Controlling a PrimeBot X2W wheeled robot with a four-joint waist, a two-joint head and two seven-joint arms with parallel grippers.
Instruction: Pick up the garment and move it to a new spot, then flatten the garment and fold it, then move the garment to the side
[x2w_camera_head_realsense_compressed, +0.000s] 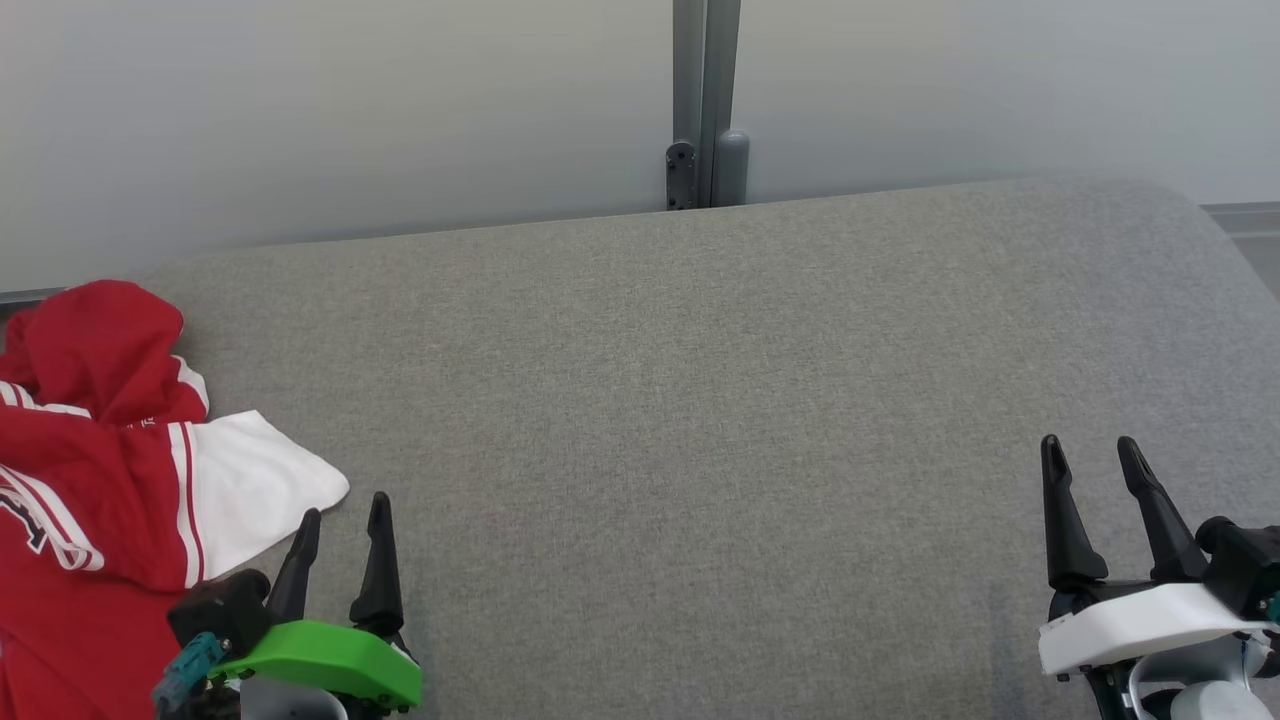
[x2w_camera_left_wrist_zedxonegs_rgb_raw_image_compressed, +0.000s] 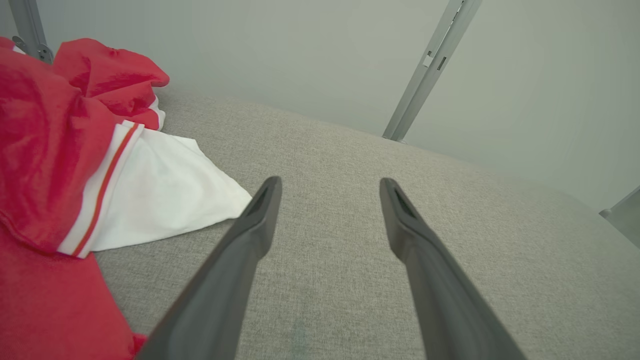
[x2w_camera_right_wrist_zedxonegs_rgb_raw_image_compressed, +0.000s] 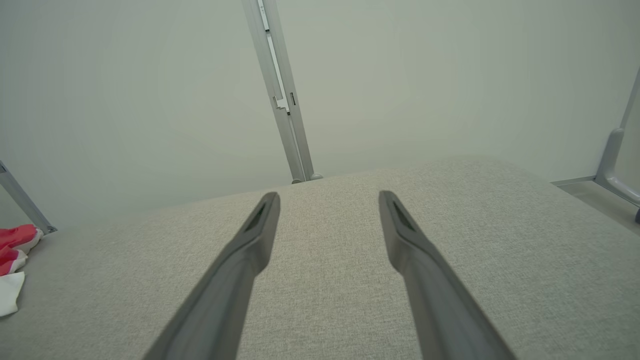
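The garment (x2w_camera_head_realsense_compressed: 100, 470) is a crumpled red top with a white sleeve and red-and-white striped trim, heaped at the left edge of the grey padded surface (x2w_camera_head_realsense_compressed: 700, 400). Part of it runs out of the head view. My left gripper (x2w_camera_head_realsense_compressed: 345, 512) stands open just right of the white sleeve, holding nothing. In the left wrist view the garment (x2w_camera_left_wrist_zedxonegs_rgb_raw_image_compressed: 75, 165) lies left of the open left gripper (x2w_camera_left_wrist_zedxonegs_rgb_raw_image_compressed: 330, 185), its white corner close to the left finger. My right gripper (x2w_camera_head_realsense_compressed: 1090, 450) is open at the lower right, far from the garment (x2w_camera_right_wrist_zedxonegs_rgb_raw_image_compressed: 15, 250). The right gripper (x2w_camera_right_wrist_zedxonegs_rgb_raw_image_compressed: 327, 197) holds nothing.
A pale wall runs behind the padded surface, with a grey metal post (x2w_camera_head_realsense_compressed: 705, 100) at its middle. Another metal frame leg (x2w_camera_right_wrist_zedxonegs_rgb_raw_image_compressed: 615, 165) stands off the surface's right end. The surface's rounded far-right corner (x2w_camera_head_realsense_compressed: 1190, 200) drops to the floor.
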